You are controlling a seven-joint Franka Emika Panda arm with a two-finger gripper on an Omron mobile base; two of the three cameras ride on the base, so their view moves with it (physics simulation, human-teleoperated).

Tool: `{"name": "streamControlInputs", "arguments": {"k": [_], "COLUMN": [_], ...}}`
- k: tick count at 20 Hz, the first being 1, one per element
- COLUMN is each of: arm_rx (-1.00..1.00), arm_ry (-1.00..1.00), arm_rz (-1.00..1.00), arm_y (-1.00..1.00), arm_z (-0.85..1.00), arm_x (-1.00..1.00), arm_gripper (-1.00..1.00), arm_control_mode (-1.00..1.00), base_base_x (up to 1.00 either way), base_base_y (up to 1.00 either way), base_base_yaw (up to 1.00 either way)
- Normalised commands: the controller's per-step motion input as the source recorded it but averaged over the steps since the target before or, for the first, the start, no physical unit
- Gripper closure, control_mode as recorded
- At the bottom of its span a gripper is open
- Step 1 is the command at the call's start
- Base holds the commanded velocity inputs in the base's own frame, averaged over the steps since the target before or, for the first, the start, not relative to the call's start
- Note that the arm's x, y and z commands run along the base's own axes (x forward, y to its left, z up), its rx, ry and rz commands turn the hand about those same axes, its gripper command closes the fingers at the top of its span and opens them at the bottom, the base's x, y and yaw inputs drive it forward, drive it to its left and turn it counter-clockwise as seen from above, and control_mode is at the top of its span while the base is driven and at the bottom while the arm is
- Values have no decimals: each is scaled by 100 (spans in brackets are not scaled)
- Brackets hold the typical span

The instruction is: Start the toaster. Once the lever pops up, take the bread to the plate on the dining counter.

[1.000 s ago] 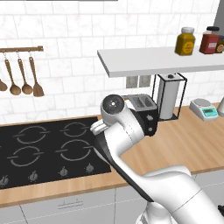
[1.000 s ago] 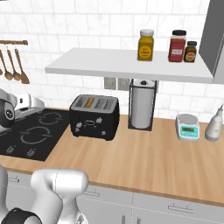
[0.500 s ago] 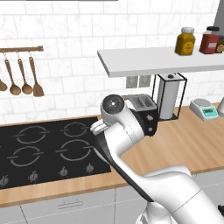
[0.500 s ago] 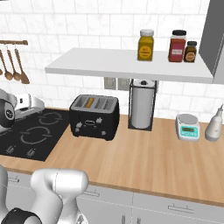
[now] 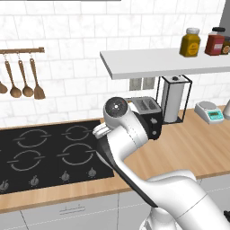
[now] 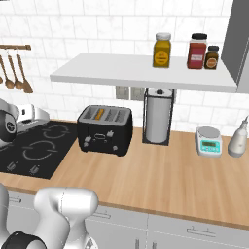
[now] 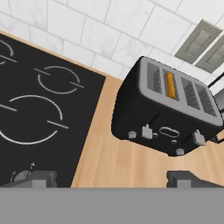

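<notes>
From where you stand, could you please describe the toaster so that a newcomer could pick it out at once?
Start at the wood counter under the white wall shelf. Between the black hob and the upright paper towel holder sits the toaster. It is the black box with a silvery slotted top, bread showing orange in one slot.

Bare wood counter (image 6: 160,170) lies open in front of the toaster (image 6: 105,129), and its slotted top is uncovered, with open air up to the white shelf (image 6: 141,72) above it. Just right of the toaster, the paper towel holder (image 6: 158,116) narrows that side. To the toaster's left, the flat black hob (image 6: 34,151) leaves a low, free approach.
</notes>
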Motion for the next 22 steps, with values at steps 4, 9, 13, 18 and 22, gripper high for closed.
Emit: {"name": "streamControlInputs", "arguments": {"k": [4,9,13,18,22], "arm_rx": [0,0,0,0,0], "arm_ry": [0,0,0,0,0], "arm_rz": [0,0,0,0,0], "arm_y": [0,0,0,0,0], "arm_z": [0,0,0,0,0], "arm_x": [0,0,0,0,0], "arm_gripper": [-100,-100,-100,-100,-100], "arm_control_mode": [-100,-100,-100,-100,-100], "base_base_x": [0,0,0,0,0], "base_base_y": [0,0,0,0,0], "base_base_yaw": [0,0,0,0,0]}}
